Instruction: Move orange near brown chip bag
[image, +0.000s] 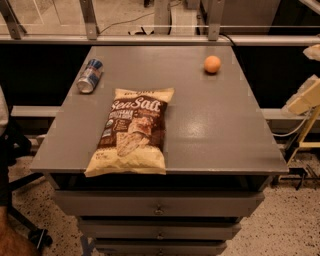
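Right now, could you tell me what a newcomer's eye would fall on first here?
The brown chip bag lies flat at the front left of the table, the largest thing there. The orange sits alone near the back right corner, a can lies back left, and the gripper hangs beyond the right edge.

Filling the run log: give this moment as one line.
orange: far right of table, untouched | brown chip bag: front centre, flat, apart from orange | gripper: right frame edge, beside table

We saw our cream hand (305, 97) past the right edge of the grey counter (215, 125), the brown chip bag (131, 132) yellow-rimmed, the orange (212, 64) plain.
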